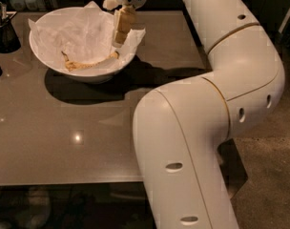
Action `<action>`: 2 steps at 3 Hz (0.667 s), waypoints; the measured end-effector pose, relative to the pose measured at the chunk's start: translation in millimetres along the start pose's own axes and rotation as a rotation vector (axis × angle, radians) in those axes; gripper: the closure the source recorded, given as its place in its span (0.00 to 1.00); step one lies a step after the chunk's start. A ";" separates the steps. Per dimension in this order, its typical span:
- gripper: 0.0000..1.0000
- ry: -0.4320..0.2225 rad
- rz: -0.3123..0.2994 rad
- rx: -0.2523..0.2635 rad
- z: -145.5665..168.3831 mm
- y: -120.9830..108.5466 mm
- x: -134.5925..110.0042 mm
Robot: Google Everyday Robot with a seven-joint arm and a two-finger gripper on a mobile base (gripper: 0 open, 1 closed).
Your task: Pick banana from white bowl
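The near right is filled by the arm's bulky white links [192, 142], by which the table [64, 123] beyond is partly hidden. Farther back the white bowl [83, 73] is set on the table, lined with crumpled white paper [78, 30], and the banana [88, 63] is laid curved along its bottom, its right end just below the gripper [119, 41]. The gripper is hung inside the right rim, seemingly not touching the banana, and whether it is spread or pressed together cannot be told. A dark container [4, 32] is placed beside the bowl at the far left.
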State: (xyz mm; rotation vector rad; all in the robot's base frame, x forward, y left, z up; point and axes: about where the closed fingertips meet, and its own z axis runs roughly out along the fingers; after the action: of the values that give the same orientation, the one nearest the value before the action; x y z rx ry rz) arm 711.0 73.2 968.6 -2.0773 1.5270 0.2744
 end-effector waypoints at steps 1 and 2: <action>0.40 0.019 -0.008 -0.012 8.9 -4.0 -0.5; 0.42 0.057 -0.007 -0.058 35.0 -4.9 4.5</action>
State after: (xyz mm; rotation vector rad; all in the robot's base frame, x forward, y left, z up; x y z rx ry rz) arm 722.3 89.2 938.9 -2.1520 1.5623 0.2616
